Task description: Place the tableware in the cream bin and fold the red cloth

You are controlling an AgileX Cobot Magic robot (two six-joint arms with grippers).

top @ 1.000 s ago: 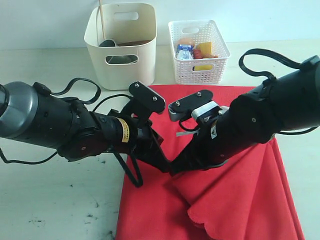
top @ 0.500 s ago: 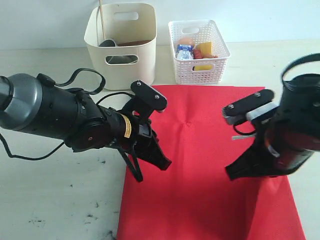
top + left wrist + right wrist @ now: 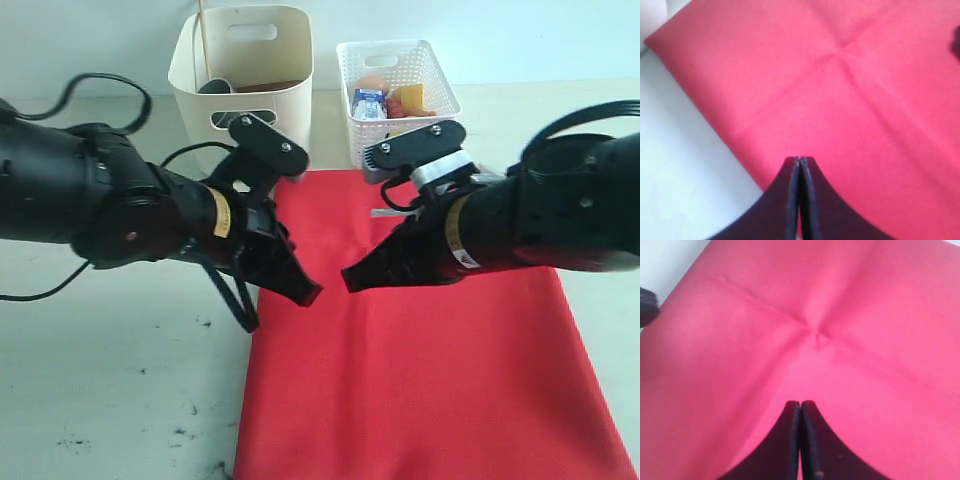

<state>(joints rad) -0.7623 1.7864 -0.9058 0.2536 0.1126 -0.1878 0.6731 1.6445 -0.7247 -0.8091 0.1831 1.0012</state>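
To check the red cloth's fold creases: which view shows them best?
The right wrist view: creases crossing on the red cloth show clearly there. The left wrist view shows them fainter; the exterior view shows the cloth but hardly any crease.

Pale scuffed tabletop (image 3: pixel 120 400), plain light wall (image 3: pixel 100 40) behind

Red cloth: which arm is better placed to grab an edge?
Left: the left tool hangs shut close to the red cloth's side edge; the right tool, also shut, is over the middle, away from every edge.
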